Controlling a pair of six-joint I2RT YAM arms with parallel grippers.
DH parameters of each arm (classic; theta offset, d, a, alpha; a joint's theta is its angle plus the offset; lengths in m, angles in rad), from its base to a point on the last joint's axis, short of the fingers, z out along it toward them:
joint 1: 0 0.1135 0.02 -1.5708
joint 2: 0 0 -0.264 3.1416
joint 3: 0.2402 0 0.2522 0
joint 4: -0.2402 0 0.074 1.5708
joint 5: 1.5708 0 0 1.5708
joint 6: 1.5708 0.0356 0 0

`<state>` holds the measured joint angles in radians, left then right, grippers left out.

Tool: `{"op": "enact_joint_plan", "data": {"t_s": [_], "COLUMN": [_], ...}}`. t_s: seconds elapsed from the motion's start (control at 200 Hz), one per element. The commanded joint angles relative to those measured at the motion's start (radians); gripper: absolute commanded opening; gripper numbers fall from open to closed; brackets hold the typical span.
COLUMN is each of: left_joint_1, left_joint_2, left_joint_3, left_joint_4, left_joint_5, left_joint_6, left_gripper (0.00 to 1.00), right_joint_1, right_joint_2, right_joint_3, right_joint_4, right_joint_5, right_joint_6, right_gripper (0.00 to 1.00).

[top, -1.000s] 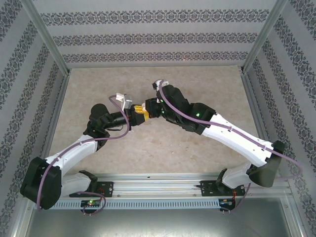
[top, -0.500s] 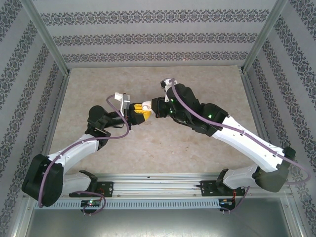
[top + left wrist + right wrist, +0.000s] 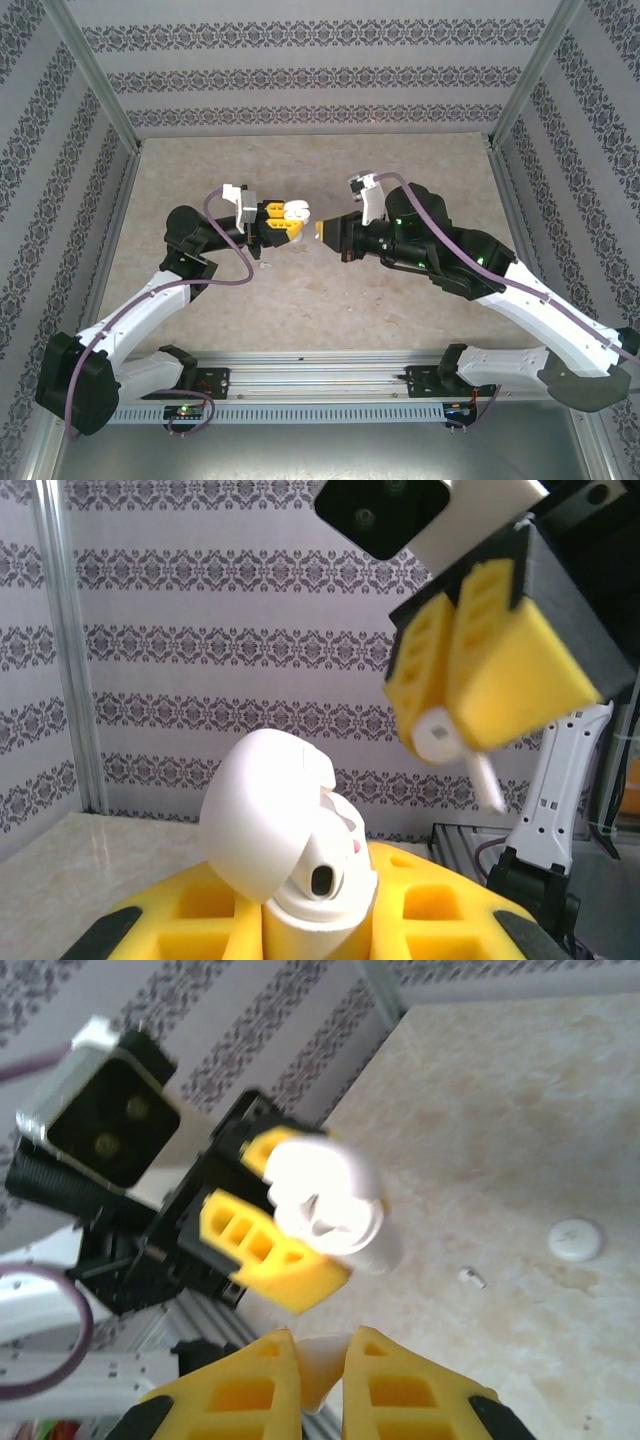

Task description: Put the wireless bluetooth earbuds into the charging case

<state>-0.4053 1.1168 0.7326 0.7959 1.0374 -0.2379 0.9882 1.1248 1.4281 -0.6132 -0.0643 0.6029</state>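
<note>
Glossy white plastic, matt yellow pads

The charging case (image 3: 265,820) is smooth, glossy white plastic, and the earbud (image 3: 445,738) is smooth white plastic too. The left hand (image 3: 285,224) and right hand (image 3: 322,233) carry matt yellow moulded pads (image 3: 505,670) on black plastic bodies. The desk (image 3: 330,300) is smooth, marbled beige; the frame rails (image 3: 320,372) are brushed metal, the walls (image 3: 320,75) matt printed paper.

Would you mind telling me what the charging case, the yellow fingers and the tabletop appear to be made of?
Charging case: likely hard plastic, white and glossy; its open lid looks smooth with soft highlights.
Fingers: probably moulded or printed plastic, matte yellow, with rectangular pockets in them.
Tabletop: looks like beige marble-patterned laminate or stone; the pictures cannot settle which.
</note>
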Motion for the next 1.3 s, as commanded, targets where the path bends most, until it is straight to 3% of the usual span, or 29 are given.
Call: {"op": "enact_joint_plan", "data": {"t_s": [0.0,0.18,0.624,1.014,1.299], "left_joint_1": [0.006,0.006,0.006,0.006,0.006], "left_joint_2": [-0.017,-0.014,-0.039,-0.028,-0.006], "left_joint_3": [0.065,0.086,0.104,0.079,0.113], "left_joint_4": [-0.129,-0.194,-0.443,-0.451,-0.586], "left_joint_5": [0.06,0.068,0.131,0.175,0.185], "left_joint_6": [0.154,0.239,0.498,0.507,0.582], "left_gripper": [0.0,0.0,0.0,0.0,0.0], "right_joint_1": [0.018,-0.015,-0.142,-0.242,-0.296], "right_joint_2": [0.037,0.136,0.19,0.207,0.223], "right_joint_3": [-0.004,0.106,0.168,0.121,0.128], "right_joint_4": [-0.001,-0.06,-0.006,0.062,0.092], "right_joint_5": [-0.083,-0.098,-0.19,-0.22,-0.273], "right_joint_6": [-0.043,-0.114,-0.074,-0.013,0.017], "right_gripper": [0.12,0.13,0.12,0.12,0.12]}}
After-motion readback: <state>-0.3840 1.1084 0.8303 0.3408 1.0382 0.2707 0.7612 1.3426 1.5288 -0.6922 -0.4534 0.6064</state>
